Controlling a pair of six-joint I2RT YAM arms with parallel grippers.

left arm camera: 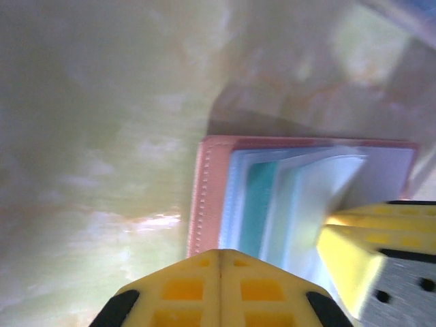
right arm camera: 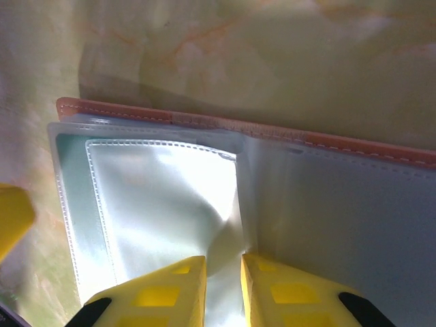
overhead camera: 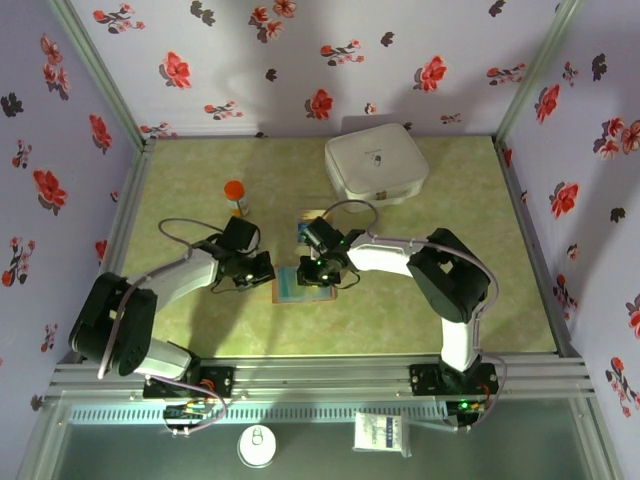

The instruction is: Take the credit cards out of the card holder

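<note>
The card holder (overhead camera: 295, 285) lies open near the tabletop's (overhead camera: 180, 320) middle, with a teal card (left arm camera: 259, 204) tucked inside. The left gripper (left arm camera: 219, 253), jaws pressed together, sits at its left edge. The right gripper (right arm camera: 223, 262), jaws narrowly apart, straddles a clear sleeve (right arm camera: 170, 204); whether it pinches, I cannot tell.

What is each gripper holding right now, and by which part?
Right gripper straddles the free edge of a clear pocket in the card holder; a firm grip cannot be told. Left gripper is shut, apparently empty.
</note>
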